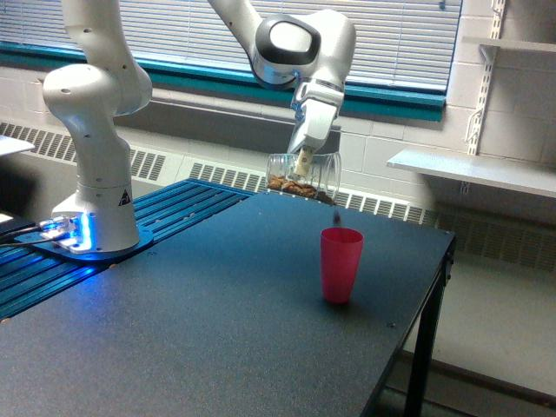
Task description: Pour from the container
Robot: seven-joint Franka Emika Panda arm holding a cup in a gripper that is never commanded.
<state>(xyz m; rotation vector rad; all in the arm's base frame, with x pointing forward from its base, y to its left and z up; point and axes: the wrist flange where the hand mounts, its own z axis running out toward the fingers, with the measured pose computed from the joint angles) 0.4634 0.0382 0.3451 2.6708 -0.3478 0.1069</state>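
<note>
The container (304, 175) is a clear plastic cup lying nearly on its side in the air, with brown granular matter along its lower wall. My gripper (304, 162) is shut on it from the side. A last few brown grains (336, 217) fall from its mouth, at the exterior view's right end. The opaque pink cup (340, 265) stands upright on the black table (217, 330), below and slightly right of the container's mouth, with a clear gap between them.
The arm's white base (95, 208) stands on a blue slatted platform (165, 208) at the exterior view's left. The table's right edge (439, 278) runs close to the pink cup. A white shelf (478, 169) hangs on the wall beyond.
</note>
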